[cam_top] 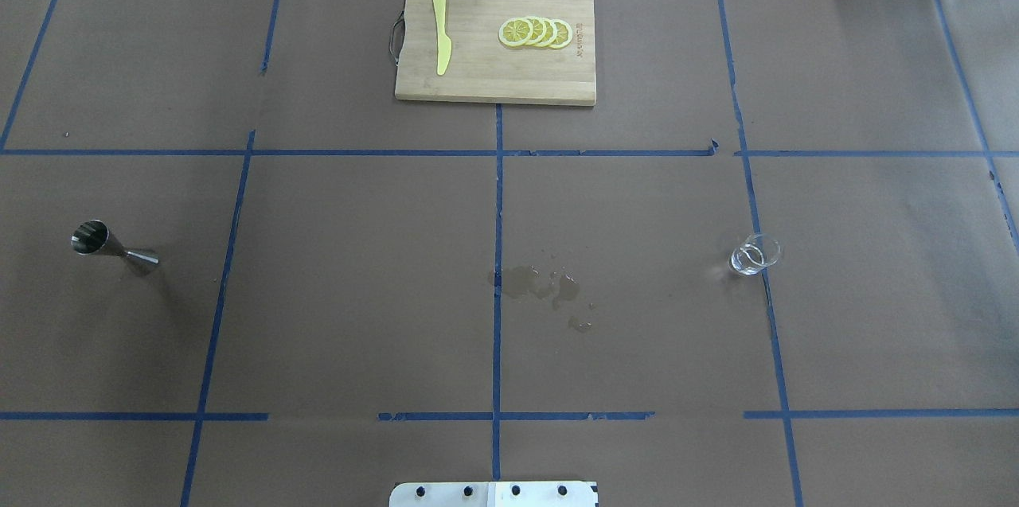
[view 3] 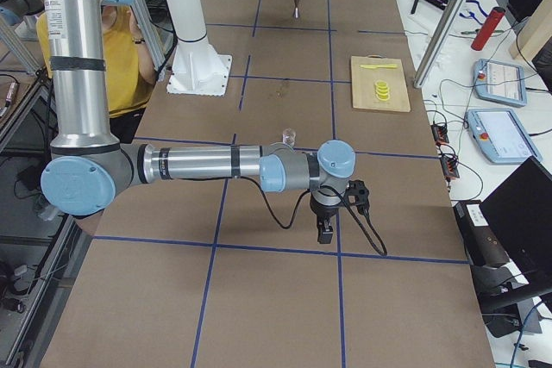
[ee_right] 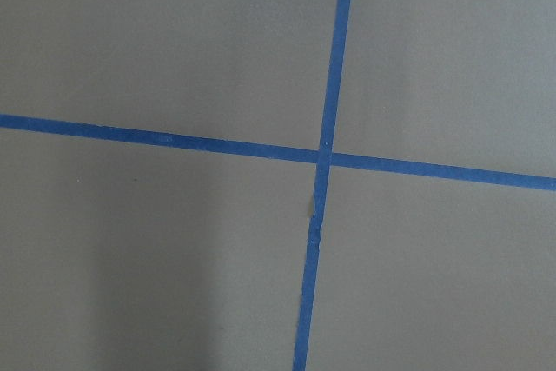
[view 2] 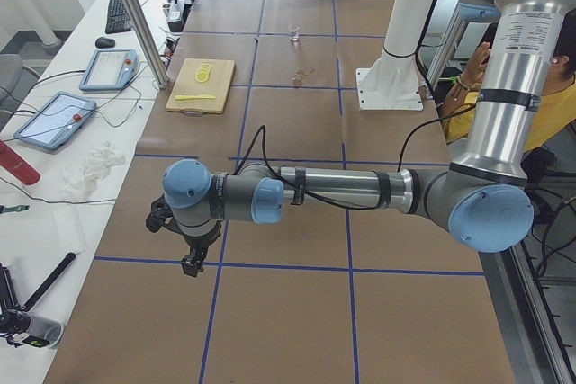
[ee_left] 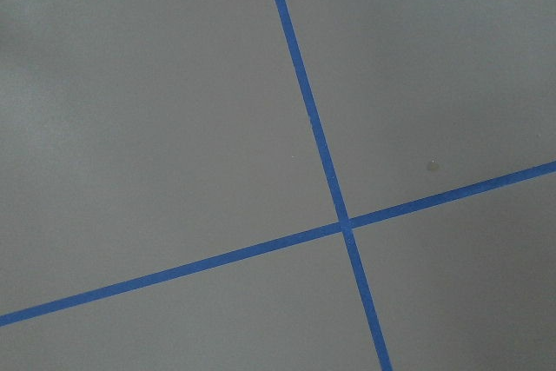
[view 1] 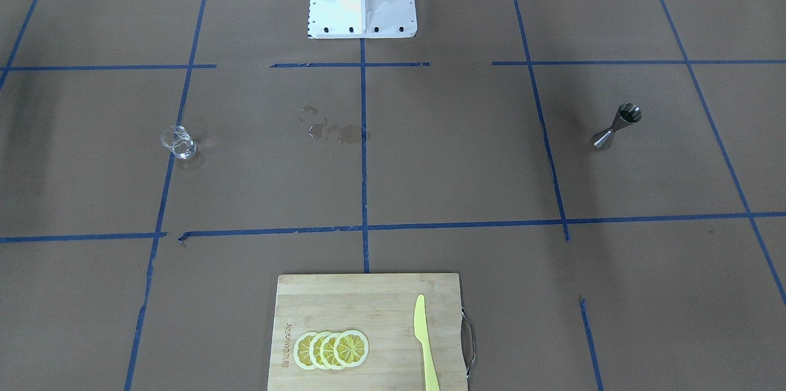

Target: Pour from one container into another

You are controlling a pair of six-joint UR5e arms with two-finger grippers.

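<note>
Cutting board point(view 1: 368, 299) with lemon slices point(view 1: 331, 349) farthest, just props I'd guess. Glass cup point(view 1: 178, 142) upright on right arm's side, jigger point(view 1: 617, 126) on left's. One per arm, probably. Left claw point(view 2: 192, 265), right claw point(view 3: 326, 232) hang over bare counter point(view 1: 466, 151), well away from both. Both open.

The small clear glass cup point(cam_top: 755, 254) stands upright on the brown tabletop point(cam_top: 358, 316), toward the robot's right. It is thick-based, its contents too clear to judge. The shiny steel jigger point(cam_top: 114, 247) – hourglass-shaped – stands upright well apart, far left.
</note>
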